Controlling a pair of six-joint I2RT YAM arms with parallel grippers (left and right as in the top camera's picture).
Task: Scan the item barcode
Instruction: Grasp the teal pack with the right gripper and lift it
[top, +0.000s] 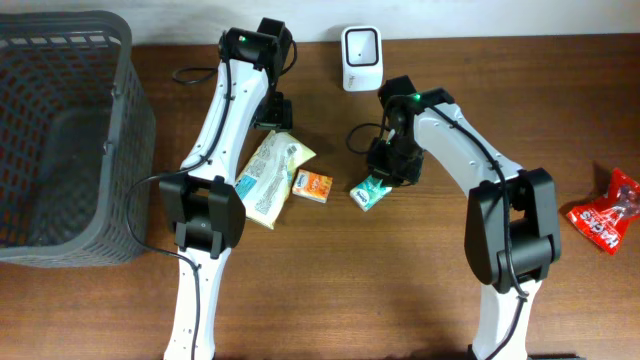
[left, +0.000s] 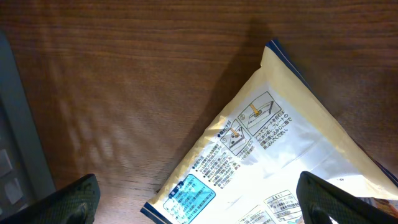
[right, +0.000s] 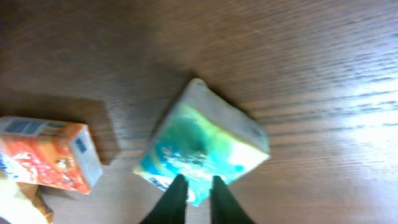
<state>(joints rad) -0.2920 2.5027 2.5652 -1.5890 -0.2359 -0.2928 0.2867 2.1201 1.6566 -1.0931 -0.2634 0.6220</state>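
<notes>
Closest in the right wrist view, the right gripper (right: 196, 183) enters from the bottom edge of the frame. Its two dark fingers (right: 171, 202) sit almost together, with only a thin slit between them. Their tips meet the lower edge of a small green and teal packet (right: 202, 146), which lies on the brown wooden table (right: 311, 62). Whether they pinch the packet cannot be told. A small orange carton (right: 46, 152) lies at the left of that frame, apart from the packet.

Seen from overhead, the packet sits just right of the middle of the frame, with the right arm bent over it. A white boxy barcode scanner (top: 360, 57) stands at the upper middle of the frame, well apart from the packet. The orange carton lies just left of the packet. Left of the carton, a long cream and white plastic bag with blue print (top: 268, 175) lies aslant.

The left gripper (left: 202, 202) hangs over the upper end of that bag. Its fingers are spread wide, showing at the two bottom corners of the left wrist view, and they hold nothing. A dark grey mesh plastic basket (top: 110, 150) fills the upper left of the overhead frame. A red crinkled snack bag (top: 608, 210) lies alone at the far right edge.
</notes>
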